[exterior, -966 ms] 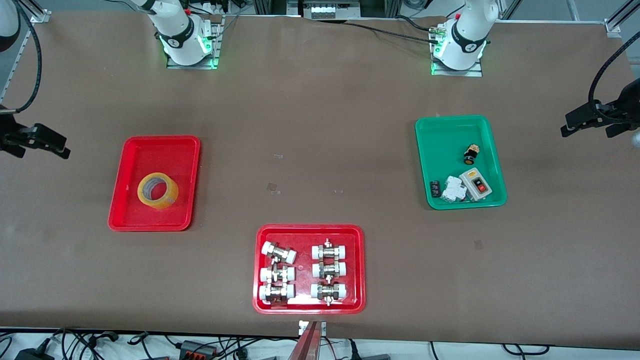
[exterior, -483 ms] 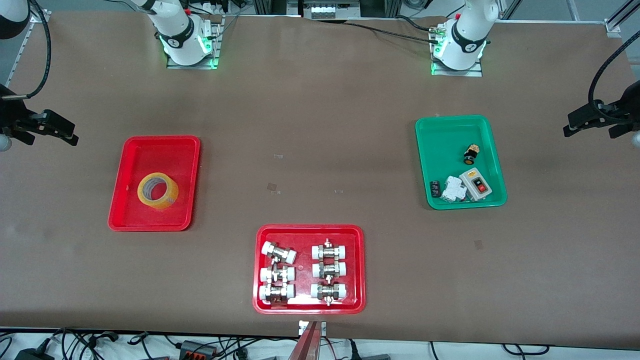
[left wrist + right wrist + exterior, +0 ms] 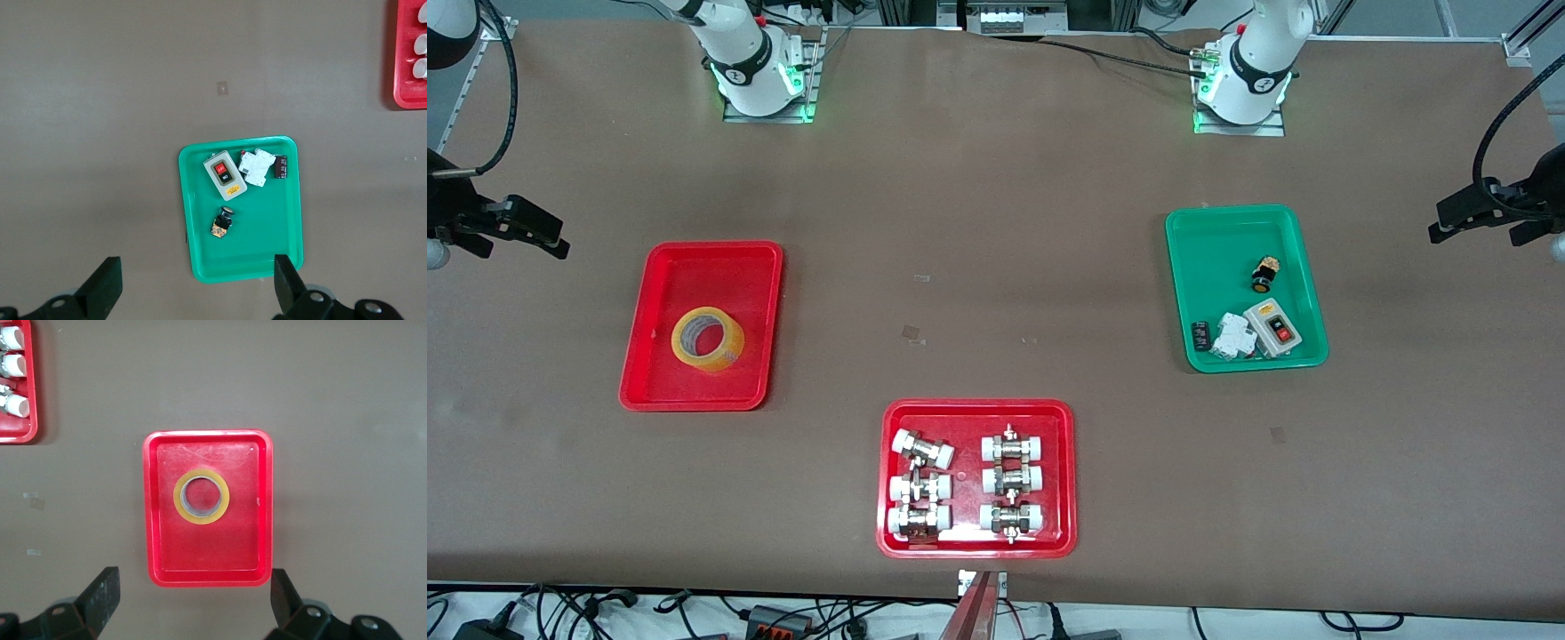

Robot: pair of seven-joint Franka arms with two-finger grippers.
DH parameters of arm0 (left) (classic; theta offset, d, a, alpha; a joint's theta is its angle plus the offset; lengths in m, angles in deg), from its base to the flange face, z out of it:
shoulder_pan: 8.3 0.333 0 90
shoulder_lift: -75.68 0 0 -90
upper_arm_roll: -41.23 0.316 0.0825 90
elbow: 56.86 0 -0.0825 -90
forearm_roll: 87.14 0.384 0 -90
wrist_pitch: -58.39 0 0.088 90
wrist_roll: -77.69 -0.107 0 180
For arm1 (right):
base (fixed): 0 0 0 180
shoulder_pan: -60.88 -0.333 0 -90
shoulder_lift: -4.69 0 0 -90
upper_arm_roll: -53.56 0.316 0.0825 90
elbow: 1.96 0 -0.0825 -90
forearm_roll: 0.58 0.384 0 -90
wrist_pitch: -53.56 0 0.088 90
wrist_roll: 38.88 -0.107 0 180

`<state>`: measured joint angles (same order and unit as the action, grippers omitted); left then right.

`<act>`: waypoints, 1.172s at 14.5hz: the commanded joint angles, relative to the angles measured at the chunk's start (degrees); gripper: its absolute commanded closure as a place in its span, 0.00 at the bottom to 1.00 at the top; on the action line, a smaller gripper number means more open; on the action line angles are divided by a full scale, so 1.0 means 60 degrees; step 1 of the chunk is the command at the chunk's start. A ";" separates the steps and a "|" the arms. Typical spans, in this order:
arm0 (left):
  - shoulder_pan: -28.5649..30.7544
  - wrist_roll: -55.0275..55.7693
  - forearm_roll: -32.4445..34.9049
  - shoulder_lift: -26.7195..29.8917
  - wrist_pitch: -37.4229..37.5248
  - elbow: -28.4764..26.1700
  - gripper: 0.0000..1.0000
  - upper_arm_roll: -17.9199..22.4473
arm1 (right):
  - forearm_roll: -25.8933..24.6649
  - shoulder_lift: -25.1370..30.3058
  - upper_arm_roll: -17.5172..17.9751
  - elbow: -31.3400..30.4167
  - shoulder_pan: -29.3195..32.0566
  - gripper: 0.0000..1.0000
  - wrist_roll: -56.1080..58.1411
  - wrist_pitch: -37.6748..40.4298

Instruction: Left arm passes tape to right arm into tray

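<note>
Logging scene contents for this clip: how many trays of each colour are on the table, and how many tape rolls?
Red trays: 2, the plain tray holding the tape, and the tray of fittings
Green trays: 1
Tape rolls: 1
Total: 4

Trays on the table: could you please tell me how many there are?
3. The red tray holding the tape lies toward the right arm's end, the green tray toward the left arm's, and the fittings tray nearest the front camera.
</note>
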<state>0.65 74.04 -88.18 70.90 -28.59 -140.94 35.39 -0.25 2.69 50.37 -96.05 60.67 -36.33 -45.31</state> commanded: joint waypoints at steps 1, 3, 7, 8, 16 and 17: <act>0.0018 -0.0198 0.0128 -0.0096 0.0200 0.0272 0.00 -0.0009 | 0.0180 0.0157 -0.0024 -0.0154 0.0020 0.00 0.0116 0.0057; 0.0018 -0.0213 0.0128 -0.0096 0.0214 0.0272 0.00 -0.0009 | 0.0136 0.0157 0.0165 -0.0154 0.0195 0.00 0.0131 0.0057; 0.0018 -0.0213 0.0128 -0.0096 0.0214 0.0272 0.00 -0.0009 | 0.0077 0.0186 0.0166 -0.0168 0.0196 0.00 0.0131 0.0042; 0.0018 -0.0213 0.0128 -0.0096 0.0214 0.0258 0.00 -0.0009 | 0.0062 0.0201 0.0166 -0.0154 0.0196 0.00 0.0131 0.0057; 0.0018 -0.0213 0.0128 -0.0096 0.0214 0.0272 0.00 -0.0009 | 0.0004 0.0215 0.0152 -0.0183 0.0152 0.00 0.0146 0.0057; 0.0018 -0.0213 0.0128 -0.0096 0.0214 0.0258 0.00 -0.0009 | 0.0004 0.0230 0.0152 -0.0183 0.0152 0.00 0.0132 0.0071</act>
<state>0.65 73.97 -88.18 70.89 -28.59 -140.94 35.39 -0.21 2.76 50.55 -96.05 60.86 -36.29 -45.05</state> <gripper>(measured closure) 0.000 0.000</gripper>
